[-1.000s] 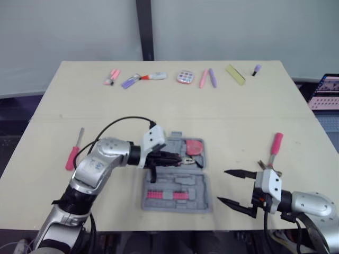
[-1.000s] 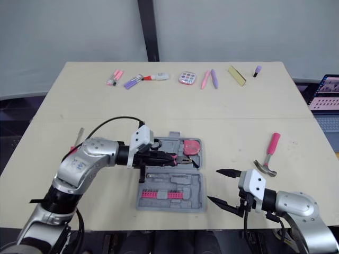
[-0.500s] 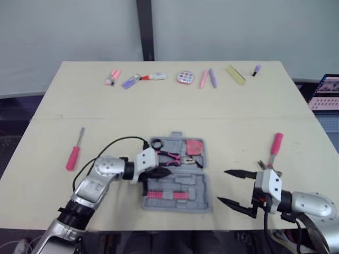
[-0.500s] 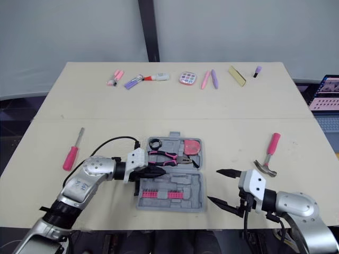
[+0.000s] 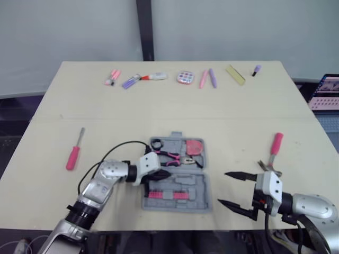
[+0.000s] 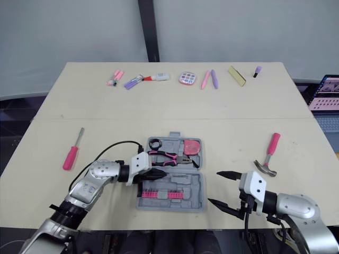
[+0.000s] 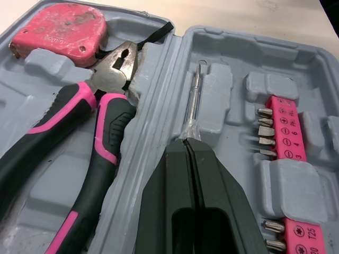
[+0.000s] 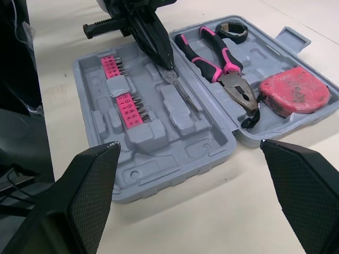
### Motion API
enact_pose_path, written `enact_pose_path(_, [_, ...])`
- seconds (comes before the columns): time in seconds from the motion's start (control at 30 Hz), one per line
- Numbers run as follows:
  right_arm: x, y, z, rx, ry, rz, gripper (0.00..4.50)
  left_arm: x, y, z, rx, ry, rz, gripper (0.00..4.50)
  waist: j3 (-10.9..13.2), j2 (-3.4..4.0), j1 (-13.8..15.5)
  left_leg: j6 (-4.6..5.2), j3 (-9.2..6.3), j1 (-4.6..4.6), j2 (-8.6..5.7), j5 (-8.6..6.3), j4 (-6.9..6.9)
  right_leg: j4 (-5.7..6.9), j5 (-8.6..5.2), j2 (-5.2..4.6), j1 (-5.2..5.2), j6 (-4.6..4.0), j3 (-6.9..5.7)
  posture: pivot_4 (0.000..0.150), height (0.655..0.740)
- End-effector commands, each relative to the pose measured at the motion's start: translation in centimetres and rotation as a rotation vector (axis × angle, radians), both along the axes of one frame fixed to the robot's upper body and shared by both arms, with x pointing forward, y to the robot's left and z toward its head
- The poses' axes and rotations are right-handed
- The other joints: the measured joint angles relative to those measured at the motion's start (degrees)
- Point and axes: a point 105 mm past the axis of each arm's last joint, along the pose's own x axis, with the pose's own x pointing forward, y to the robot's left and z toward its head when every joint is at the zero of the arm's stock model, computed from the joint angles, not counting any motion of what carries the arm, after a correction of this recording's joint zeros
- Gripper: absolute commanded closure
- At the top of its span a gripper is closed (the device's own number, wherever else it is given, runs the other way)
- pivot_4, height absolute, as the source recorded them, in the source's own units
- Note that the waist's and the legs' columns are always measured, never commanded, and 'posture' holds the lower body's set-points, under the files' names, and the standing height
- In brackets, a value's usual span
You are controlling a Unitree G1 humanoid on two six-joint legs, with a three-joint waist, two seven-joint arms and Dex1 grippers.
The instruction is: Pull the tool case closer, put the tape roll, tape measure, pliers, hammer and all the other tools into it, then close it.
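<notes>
While the left gripper reaches into the open tool case from 9 o'clock, its jaws are pressed fully together, tips right at the end of a thin screwdriver lying in a slot by the hinge line; cannot tell if they pinch it or just touch it. Case sits at centre of the worktop, toward 6 o'clock, lid flat open. Far half of the case holds the black tape roll at its 10 o'clock corner, the pink-and-black pliers lying across the middle with their nose toward 3 o'clock, and the red tape measure at the 2 o'clock corner, just beside the plier nose. Near half holds a pink bit strip toward 7 o'clock. Right gripper hovers at 4 o'clock of the case, just beside its edge, jaws spread wide, nothing between them. Hammer with pink handle lies on the worktop at 3 o'clock of the case, well apart from it, head nearest the right gripper's arm. Pink-handled screwdriver lies at 9 o'clock of the case, well apart, outside the left arm. Laptop sits off the worktop's 3 o'clock edge.
</notes>
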Motion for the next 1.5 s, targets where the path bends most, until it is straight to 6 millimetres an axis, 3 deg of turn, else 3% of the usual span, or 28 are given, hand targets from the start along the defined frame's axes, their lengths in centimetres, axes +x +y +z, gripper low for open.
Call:
enact_pose_path(0.03, [-0.1,0.0,1.2,-0.002,-0.042,0.005,0.0,-0.1,-0.3,-0.1,0.004,-0.009,-0.012,4.46,0.0,0.0,-0.02,0.0,0.0,0.0,0.0,0.0,0.0,0.0,0.0,0.0,0.0,0.0,0.0,0.15,0.74])
enact_pose_path(1.5, [-0.3,-0.2,1.6,-0.014,-0.036,0.001,0.0,-1.5,0.8,-5.8,0.167,0.106,0.027,4.46,-0.71,0.36,0.19,0.01,0.0,0.18,0.0,-0.01,-0.05,-0.08,0.0,0.0,0.21,0.0,0.0,0.15,0.74])
